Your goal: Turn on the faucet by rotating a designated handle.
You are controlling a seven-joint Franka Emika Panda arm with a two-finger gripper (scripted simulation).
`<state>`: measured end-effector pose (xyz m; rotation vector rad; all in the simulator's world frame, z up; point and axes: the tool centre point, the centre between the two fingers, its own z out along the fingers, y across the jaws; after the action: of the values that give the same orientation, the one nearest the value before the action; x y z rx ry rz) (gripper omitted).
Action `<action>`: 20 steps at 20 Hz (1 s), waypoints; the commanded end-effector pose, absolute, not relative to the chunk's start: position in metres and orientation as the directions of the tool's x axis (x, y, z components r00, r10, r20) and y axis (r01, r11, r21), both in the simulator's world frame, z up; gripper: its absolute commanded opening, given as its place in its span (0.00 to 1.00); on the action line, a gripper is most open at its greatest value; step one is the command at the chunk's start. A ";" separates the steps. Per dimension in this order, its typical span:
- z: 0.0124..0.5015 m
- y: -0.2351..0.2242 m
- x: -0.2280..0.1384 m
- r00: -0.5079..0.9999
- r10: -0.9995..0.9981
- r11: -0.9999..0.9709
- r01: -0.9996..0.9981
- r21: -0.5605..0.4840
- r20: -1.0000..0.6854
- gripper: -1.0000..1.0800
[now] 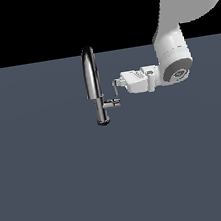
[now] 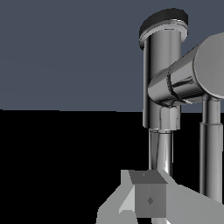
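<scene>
1. Shiny chrome faucet (image 1: pixel 94 85) stands upright on a flat slate-grey surface (image 1: pixel 69 190), tall arched spout up top, dark round base down low.
2. A stubby stem sticks out toward the exterior view's right, with the thin handle (image 1: pixel 115 88) rising from its end.
3. White gripper (image 1: pixel 117 84) comes in sideways from the exterior view's right, tip right at the handle. Can't tell how the jaws stand.
4. Black background behind.
</scene>
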<state>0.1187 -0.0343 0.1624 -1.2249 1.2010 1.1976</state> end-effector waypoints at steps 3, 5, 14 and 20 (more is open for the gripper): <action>0.160 -0.033 0.120 0.010 0.000 0.003 -1.000 -0.010 -1.000 0.00; 0.160 -0.033 0.120 0.010 0.000 0.003 -1.000 -0.010 -1.000 0.00; 0.162 -0.033 0.103 0.010 0.000 0.002 -1.000 -0.010 -1.000 0.00; 0.164 -0.033 0.090 0.010 0.000 0.003 -1.000 -0.010 -1.000 0.00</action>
<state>0.0947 -0.0329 0.1627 -1.2118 1.2045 1.1964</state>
